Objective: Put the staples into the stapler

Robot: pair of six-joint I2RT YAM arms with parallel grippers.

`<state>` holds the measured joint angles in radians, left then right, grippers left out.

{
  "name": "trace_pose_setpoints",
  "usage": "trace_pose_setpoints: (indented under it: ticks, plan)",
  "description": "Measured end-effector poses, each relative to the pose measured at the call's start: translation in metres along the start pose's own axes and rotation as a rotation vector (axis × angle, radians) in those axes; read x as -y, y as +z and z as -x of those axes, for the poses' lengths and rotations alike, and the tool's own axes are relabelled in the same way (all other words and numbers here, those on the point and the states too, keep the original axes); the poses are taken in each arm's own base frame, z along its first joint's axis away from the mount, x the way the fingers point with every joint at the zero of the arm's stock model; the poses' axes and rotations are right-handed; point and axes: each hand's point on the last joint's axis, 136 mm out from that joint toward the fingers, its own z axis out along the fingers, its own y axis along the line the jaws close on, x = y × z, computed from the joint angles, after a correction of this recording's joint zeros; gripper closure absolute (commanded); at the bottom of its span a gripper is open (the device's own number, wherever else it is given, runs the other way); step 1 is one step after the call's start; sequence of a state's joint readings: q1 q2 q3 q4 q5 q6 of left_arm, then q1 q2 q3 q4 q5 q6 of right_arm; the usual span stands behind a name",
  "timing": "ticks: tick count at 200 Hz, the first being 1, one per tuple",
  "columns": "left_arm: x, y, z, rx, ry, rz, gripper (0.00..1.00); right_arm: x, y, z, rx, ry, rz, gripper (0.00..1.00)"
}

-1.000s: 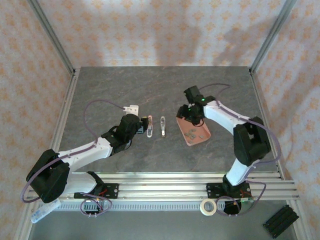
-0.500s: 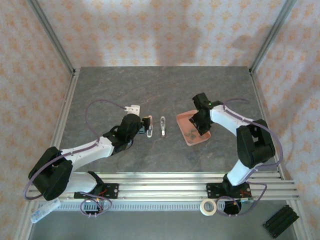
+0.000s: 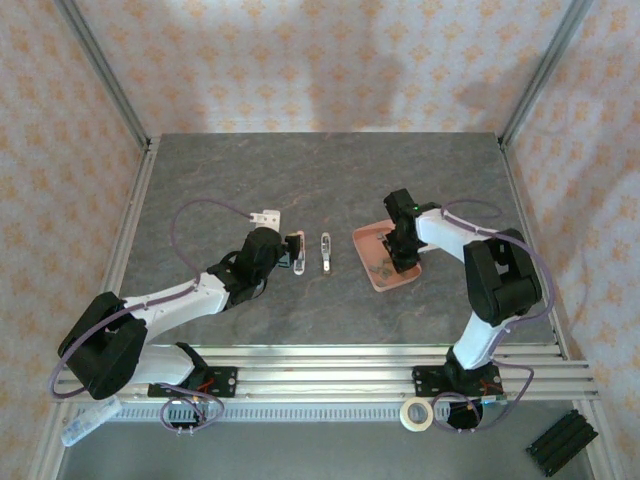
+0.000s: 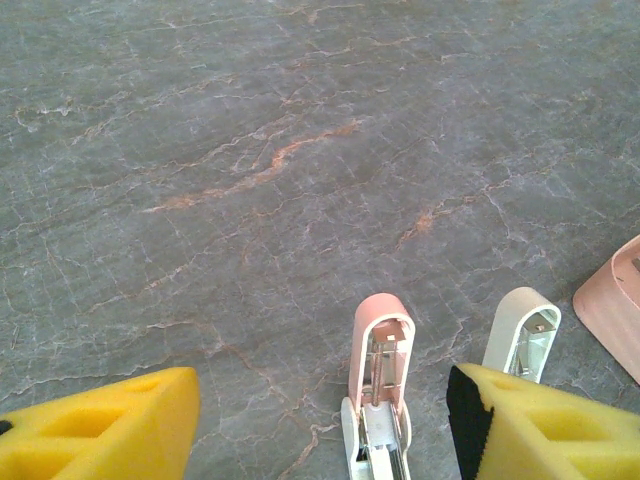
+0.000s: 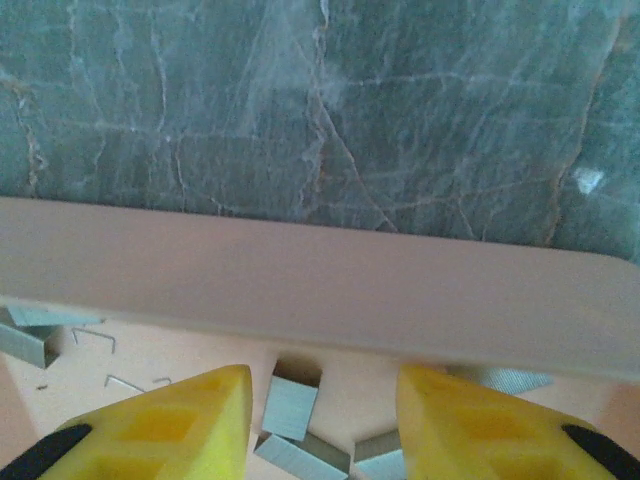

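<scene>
Grey veined tabletop [image 3: 200, 180] carried two units side by side near its centre, one pink stapler [image 4: 380, 345] and one white stapler [image 4: 522, 335], plus one pink tray [image 5: 300, 285] toward the right edge. On the left gripper [image 4: 320, 430] the jaws stood wide, the pink stapler between them touching neither finger. On the right gripper [image 5: 320, 415] the jaws stood narrow but apart inside the tray, one strip of the staples [image 5: 290, 408] between them. At least five strips lay there.

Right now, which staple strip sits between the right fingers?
The grey strip right under the tray wall, between the yellow fingers; others lie lower or off sideways.
</scene>
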<state>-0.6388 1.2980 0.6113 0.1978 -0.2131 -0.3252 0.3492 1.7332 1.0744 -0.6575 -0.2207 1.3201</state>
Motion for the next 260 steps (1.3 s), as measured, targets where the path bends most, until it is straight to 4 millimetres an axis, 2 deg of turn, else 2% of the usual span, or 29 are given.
trace_pose_setpoints:
  ticks: [51, 132, 163, 171, 260]
  plan:
    - [0.0, 0.0, 0.0, 0.0, 0.0, 0.0, 0.32, -0.006, 0.002, 0.002, -0.011, 0.027, 0.009, 0.58]
    - [0.0, 0.0, 0.0, -0.001, 0.001, 0.001, 0.32, -0.009, 0.009, -0.005, -0.071, 0.071, 0.007, 0.62]
    - [0.0, 0.0, 0.0, 0.0, 0.001, 0.001, 0.32, -0.009, 0.011, -0.006, -0.084, 0.084, -0.001, 0.68]
    - [0.0, 0.0, 0.0, 0.0, 0.001, 0.001, 0.32, -0.009, 0.011, -0.007, -0.088, 0.084, -0.004, 0.73]
    - [-0.001, 0.0, 0.0, 0.0, 0.001, 0.004, 0.32, -0.006, 0.01, -0.006, -0.097, 0.062, -0.017, 0.79]
